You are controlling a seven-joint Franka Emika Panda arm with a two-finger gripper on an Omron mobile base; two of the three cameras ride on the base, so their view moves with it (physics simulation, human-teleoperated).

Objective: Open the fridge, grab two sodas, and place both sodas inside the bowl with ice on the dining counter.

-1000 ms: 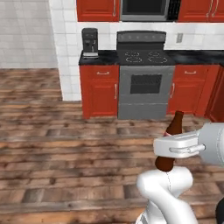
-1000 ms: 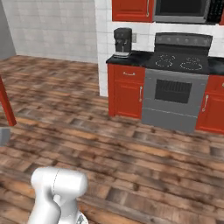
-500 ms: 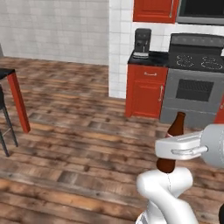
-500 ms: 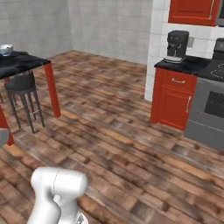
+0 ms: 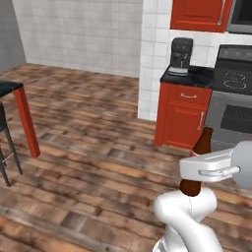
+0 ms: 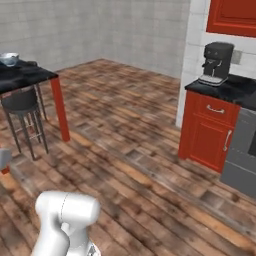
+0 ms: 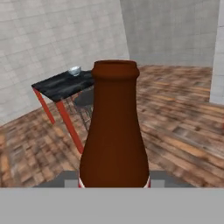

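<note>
The claw [image 5: 194,172] was closed partway around a slim dark-brown bottle [image 5: 198,157], held upright above the plank floor [image 5: 98,147]. Open floor lay between it and the black worktop [image 7: 65,83] on red legs, which carried the small pale bowl [image 7: 75,70]. A stool [image 6: 22,102] stood beside that worktop.

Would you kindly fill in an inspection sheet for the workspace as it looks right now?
Surface: dining counter, black top on red legs, far left.
Job's things: brown bottle upright in the gripper; bowl on the counter.
Clutter: stool beneath the counter.
Grippers: gripper shut on the bottle.
Cables: nothing seen.
Surroundings: wood floor, red cabinet, coffee machine, stove.
</note>
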